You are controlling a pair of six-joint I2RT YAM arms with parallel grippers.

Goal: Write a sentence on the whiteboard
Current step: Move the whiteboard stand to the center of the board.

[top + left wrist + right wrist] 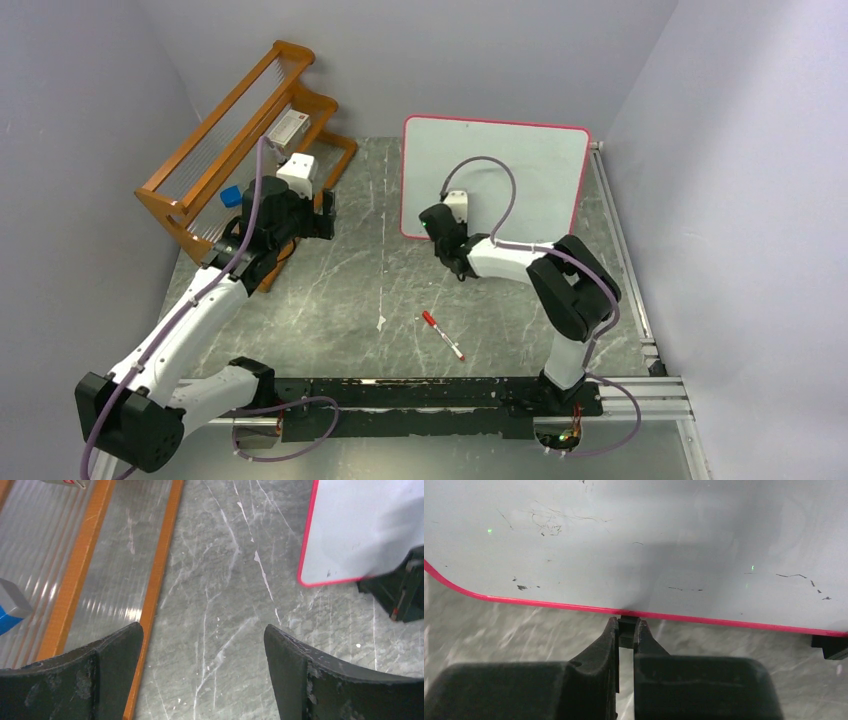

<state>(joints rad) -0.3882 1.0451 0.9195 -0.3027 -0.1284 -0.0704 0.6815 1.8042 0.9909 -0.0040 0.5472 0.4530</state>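
The whiteboard, white with a red-pink frame, stands at the back of the table, leaning back. My right gripper is at its lower left edge. In the right wrist view the right gripper is shut on the board's small black foot, just under the red frame. The board's face shows only faint dark scuffs; the sentence is out of view. My left gripper hangs open above the table to the left of the board, and nothing sits between the left gripper's fingers.
A red-capped marker lies on the grey table in front of the board. An orange wooden rack holding a blue eraser stands at the back left; its rail runs beside my left fingers. A second black foot shows at the right.
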